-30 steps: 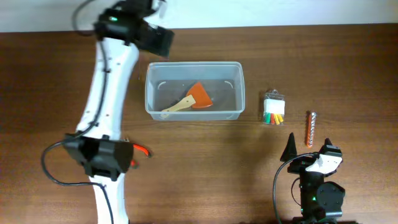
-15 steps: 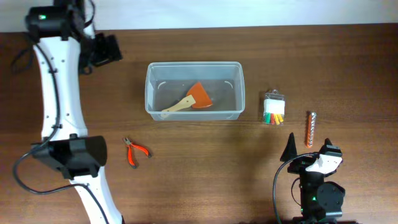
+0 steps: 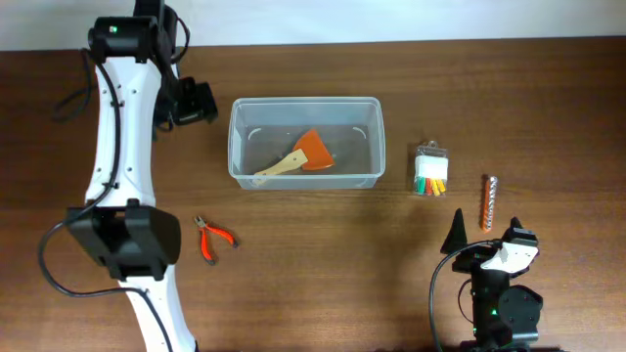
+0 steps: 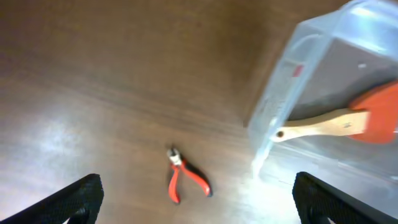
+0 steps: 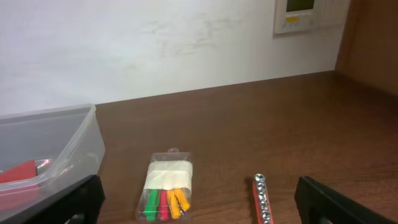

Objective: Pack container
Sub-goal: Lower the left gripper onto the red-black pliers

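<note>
The container (image 3: 364, 178) is a clear rectangular tub at the table's back middle. An orange scraper with a wooden handle (image 3: 299, 156) lies inside it. My left gripper (image 3: 193, 103) hovers open and empty just left of the tub. In the left wrist view the gripper (image 4: 199, 208) is high above red-handled pliers (image 4: 186, 180), with the tub (image 4: 283, 93) and scraper (image 4: 348, 121) to the right. My right gripper (image 3: 486, 240) rests open and empty near the front right. It also shows in the right wrist view (image 5: 208, 208).
Red pliers (image 3: 213, 238) lie on the table front left of the tub. A small clear packet of coloured pieces (image 3: 430, 172) and a red socket rail (image 3: 489, 202) lie right of the tub. Both show in the right wrist view: the packet (image 5: 165, 193), the rail (image 5: 262, 200).
My left arm swung from the tub's back left corner out to the left, then back toward the tub's left end. The pliers are now uncovered. The right arm has not moved.
</note>
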